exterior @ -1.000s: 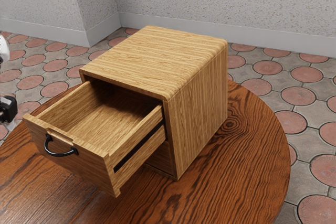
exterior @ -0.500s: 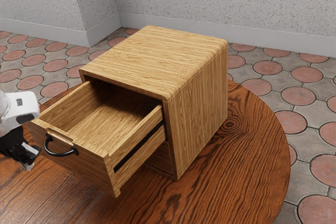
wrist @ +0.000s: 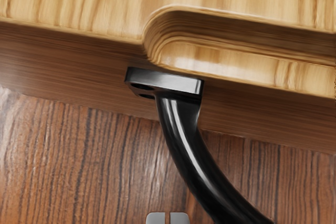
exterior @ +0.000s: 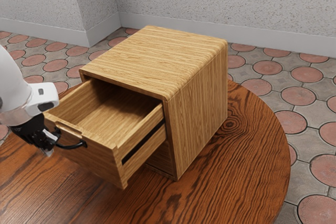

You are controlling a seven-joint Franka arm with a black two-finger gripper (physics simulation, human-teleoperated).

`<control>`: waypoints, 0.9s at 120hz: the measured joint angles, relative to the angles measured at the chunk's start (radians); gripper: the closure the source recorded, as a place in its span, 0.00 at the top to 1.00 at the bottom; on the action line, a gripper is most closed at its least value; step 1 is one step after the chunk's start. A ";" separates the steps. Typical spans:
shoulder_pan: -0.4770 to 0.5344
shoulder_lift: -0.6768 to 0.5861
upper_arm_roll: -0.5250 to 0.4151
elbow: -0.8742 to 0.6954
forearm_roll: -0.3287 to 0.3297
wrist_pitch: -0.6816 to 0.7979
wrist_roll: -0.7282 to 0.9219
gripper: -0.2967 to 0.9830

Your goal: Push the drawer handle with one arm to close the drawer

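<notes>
Wooden table (exterior: 247, 145) beneath open drawer (exterior: 100, 159).

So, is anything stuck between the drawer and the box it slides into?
Nothing visible is: the drawer sits partly inside the wooden cabinet, though deep inside is too dark to check.

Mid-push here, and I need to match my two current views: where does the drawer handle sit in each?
Exterior view: handle, toward the left, on the open drawer's front, beside the gripper.
Wrist view: handle, one mount against the drawer front, its bar curving out past the gripper.
Shared landmark: the notch in the front's top edge.
</notes>
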 joint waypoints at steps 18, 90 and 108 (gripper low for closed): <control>-0.001 0.062 -0.001 0.035 0.006 0.032 0.019 0.15; -0.007 0.364 -0.013 0.254 0.009 0.087 0.084 0.15; -0.008 0.429 -0.013 0.303 0.009 0.093 0.103 0.15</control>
